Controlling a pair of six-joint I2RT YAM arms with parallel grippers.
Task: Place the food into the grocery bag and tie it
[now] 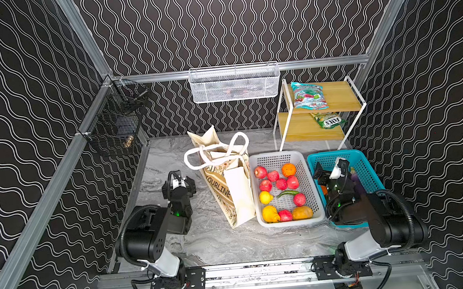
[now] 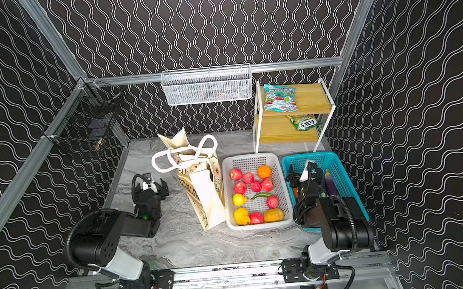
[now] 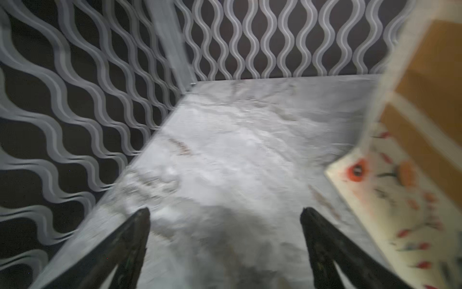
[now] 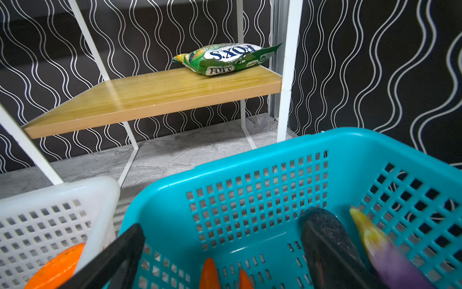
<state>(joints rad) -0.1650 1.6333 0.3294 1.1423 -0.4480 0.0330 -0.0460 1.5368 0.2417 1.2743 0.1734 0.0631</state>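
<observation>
The cream grocery bag (image 1: 236, 192) (image 2: 205, 200) stands mid-table, its white handles flopped over the open top; its floral side (image 3: 412, 175) shows blurred in the left wrist view. My left gripper (image 1: 178, 184) (image 2: 151, 186) (image 3: 225, 212) is open and empty, low over the marble just left of the bag. Food lies loose: an orange (image 1: 288, 170) and red, yellow and tan fruit in the white basket (image 1: 291, 222), a teal candy packet (image 1: 307, 95) and a green FOX'S packet (image 1: 328, 120) (image 4: 225, 58) on the shelf. My right gripper (image 1: 331, 170) (image 2: 303, 173) (image 4: 225, 225) hangs open over the teal basket.
The teal basket (image 1: 337, 156) (image 4: 250, 187) holds a purple eggplant (image 2: 330, 182) and orange carrots (image 4: 210, 272). A two-tier wooden shelf (image 1: 335, 99) stands at the back right. A white mesh basket (image 1: 235, 83) hangs on the back rail, a black wire basket (image 1: 119, 120) on the left wall.
</observation>
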